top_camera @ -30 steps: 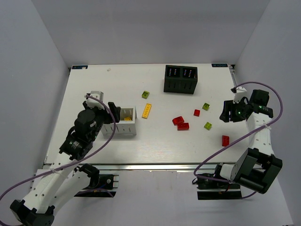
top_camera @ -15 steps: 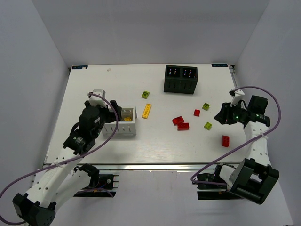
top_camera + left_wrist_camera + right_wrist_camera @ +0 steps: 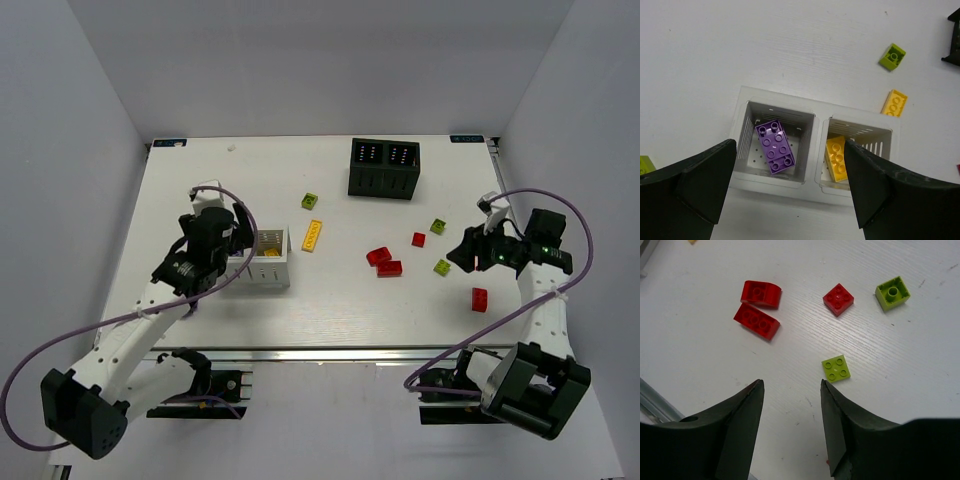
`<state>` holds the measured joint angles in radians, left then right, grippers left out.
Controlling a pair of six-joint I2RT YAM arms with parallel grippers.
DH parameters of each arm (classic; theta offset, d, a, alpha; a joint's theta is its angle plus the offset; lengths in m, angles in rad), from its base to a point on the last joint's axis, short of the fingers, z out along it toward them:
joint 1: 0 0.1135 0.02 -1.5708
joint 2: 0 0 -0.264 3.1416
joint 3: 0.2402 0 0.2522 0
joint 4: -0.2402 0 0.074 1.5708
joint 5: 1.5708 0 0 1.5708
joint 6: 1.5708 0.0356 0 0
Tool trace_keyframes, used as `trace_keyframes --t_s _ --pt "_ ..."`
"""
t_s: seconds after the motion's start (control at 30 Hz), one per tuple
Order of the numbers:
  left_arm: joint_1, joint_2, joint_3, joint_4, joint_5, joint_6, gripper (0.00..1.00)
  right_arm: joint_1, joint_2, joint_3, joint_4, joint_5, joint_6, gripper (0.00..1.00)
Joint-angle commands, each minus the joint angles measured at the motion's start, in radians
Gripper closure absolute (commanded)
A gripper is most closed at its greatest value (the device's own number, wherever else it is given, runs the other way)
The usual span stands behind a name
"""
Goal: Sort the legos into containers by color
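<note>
The white container [image 3: 817, 145] holds a purple lego [image 3: 775, 147] in its left compartment and a yellow lego [image 3: 836, 158] in its right one. My left gripper [image 3: 790, 145] hovers open above it, holding nothing, and shows over the white container [image 3: 268, 262] in the top view. My right gripper [image 3: 792, 382] is open and empty over bare table, just short of a flat lime lego [image 3: 836, 367]. Beyond it lie two red legos [image 3: 756, 321], a small red one [image 3: 838, 299] and a lime one [image 3: 893, 292]. The black container [image 3: 384, 167] stands at the back.
A yellow lego [image 3: 314, 235] and a lime one [image 3: 310, 200] lie between the two containers. Another red lego [image 3: 480, 299] sits near the front right, beside my right arm. A lime piece [image 3: 645, 164] shows at the left edge of the left wrist view.
My left arm has drawn back a little over the white container with its jaws spread wider. My right gripper has swung left toward the lime and red legos, its jaws slightly narrower.
</note>
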<state>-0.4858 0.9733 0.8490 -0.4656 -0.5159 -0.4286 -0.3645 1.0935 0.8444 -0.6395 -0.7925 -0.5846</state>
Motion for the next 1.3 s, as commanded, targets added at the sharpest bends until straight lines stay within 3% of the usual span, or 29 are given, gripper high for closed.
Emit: trace_keyframes --t_s 0.0,0.13,0.3,0.43,0.53,0.6,0.93,1.03,1.1,1.27 --pt "0.003 -0.091 -0.007 -0.024 -0.050 -0.041 0.02 -0.007 -0.046 -0.044 -0.009 -0.080 -0.093 0.45" --pt "0.012 -0.153 -0.039 -0.019 -0.105 -0.048 0.02 -0.050 0.014 0.005 -0.101 -0.097 -0.175 0.44" --pt "0.012 -0.134 -0.039 -0.062 -0.191 -0.052 0.02 -0.085 0.032 0.048 -0.085 -0.062 -0.121 0.44" --pt "0.012 -0.153 -0.092 -0.018 -0.046 0.043 0.04 -0.082 0.019 0.074 -0.052 -0.086 -0.052 0.44" --pt "0.012 -0.150 -0.093 -0.073 -0.036 -0.005 0.16 -0.079 0.006 0.094 -0.069 -0.135 -0.053 0.43" --pt "0.012 -0.116 -0.064 -0.193 -0.074 -0.128 0.23 -0.076 -0.004 0.093 -0.081 -0.169 -0.069 0.43" --pt "0.030 -0.148 0.068 -0.655 -0.170 -0.579 0.23 -0.060 -0.125 0.038 0.011 -0.264 -0.075 0.43" --pt "0.030 -0.121 0.097 -0.790 -0.203 -0.860 0.25 -0.033 -0.127 0.036 -0.063 -0.271 -0.145 0.43" --pt "0.039 -0.102 0.113 -0.884 -0.225 -0.970 0.23 -0.024 -0.127 0.035 -0.077 -0.274 -0.152 0.43" --pt "0.049 -0.116 0.136 -0.949 -0.295 -1.334 0.23 0.004 -0.104 0.051 -0.129 -0.312 -0.178 0.43"
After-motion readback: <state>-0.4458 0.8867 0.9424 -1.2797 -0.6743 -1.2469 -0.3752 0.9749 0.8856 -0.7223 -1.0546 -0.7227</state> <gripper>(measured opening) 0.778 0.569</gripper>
